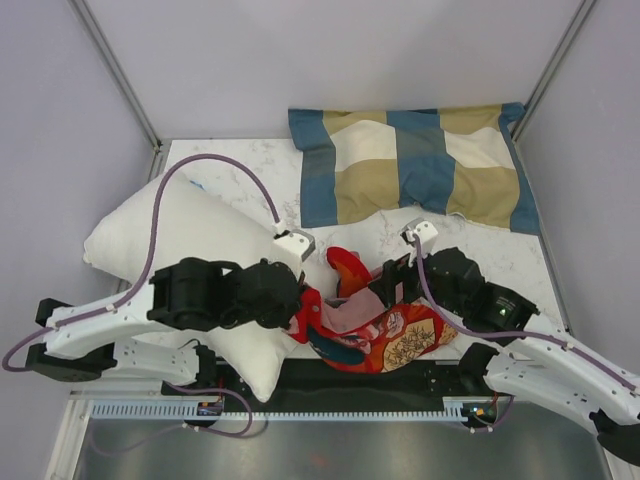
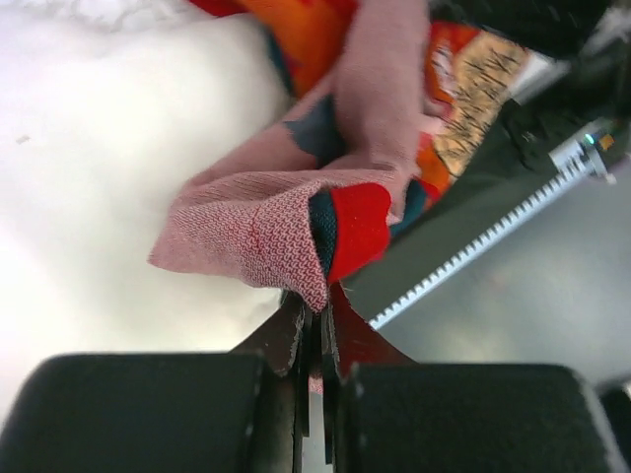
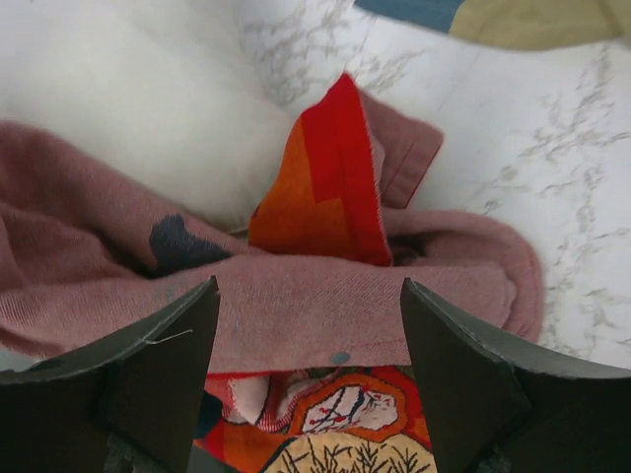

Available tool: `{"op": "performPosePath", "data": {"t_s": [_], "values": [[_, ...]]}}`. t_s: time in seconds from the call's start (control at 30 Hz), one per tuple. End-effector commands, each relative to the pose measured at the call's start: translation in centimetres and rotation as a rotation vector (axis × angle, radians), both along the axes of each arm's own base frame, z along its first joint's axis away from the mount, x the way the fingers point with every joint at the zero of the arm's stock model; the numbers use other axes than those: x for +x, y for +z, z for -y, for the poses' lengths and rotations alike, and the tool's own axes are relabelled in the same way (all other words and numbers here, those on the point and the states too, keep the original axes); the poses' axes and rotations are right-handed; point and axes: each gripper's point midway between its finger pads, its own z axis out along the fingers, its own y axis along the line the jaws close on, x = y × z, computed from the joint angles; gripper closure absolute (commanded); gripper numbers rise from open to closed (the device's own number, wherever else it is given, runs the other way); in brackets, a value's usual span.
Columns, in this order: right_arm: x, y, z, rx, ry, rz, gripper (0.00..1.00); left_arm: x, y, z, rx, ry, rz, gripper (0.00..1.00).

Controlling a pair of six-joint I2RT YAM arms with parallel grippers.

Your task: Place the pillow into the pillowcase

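Hem of red cartoon-print fabric pillowcase [image 2: 266, 232] pinched in left gripper [image 2: 314, 320], prob. to open mouth for plump white rectangular pillow [image 1: 190, 235]; right gripper [image 3: 308, 345] spread wide above.

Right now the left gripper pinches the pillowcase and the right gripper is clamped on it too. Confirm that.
Wrong on the right gripper: it is open, jaws spread wide over the pillowcase, as the right wrist view shows. The left gripper does pinch the pillowcase.
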Motion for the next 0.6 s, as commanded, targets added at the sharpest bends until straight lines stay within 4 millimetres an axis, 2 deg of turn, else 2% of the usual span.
{"op": "performPosePath", "data": {"t_s": [0.0, 0.1, 0.23, 0.33, 0.57], "values": [[-0.9, 0.0, -2.8, 0.077, 0.148, 0.018, 0.18, 3.2, 0.4, -9.5, 0.089, 0.375, 0.026, 0.98], [-1.0, -1.6, -3.0, 0.087, 0.140, -0.010, 0.19, 4.2, 0.5, -11.5, 0.057, 0.471, 0.052, 0.98], [0.1, -4.5, -0.5, 0.027, -0.062, -0.103, 0.18, 5.0, 1.5, -13.7, -0.026, 0.561, 0.114, 0.98], [0.5, -5.3, 0.3, 0.016, -0.136, -0.131, 0.17, 5.3, 2.3, -15.0, -0.088, 0.599, 0.147, 0.98], [0.0, -5.7, -0.3, 0.023, -0.058, -0.095, 0.17, 5.2, 1.7, -14.9, -0.049, 0.583, 0.146, 0.98]]}}
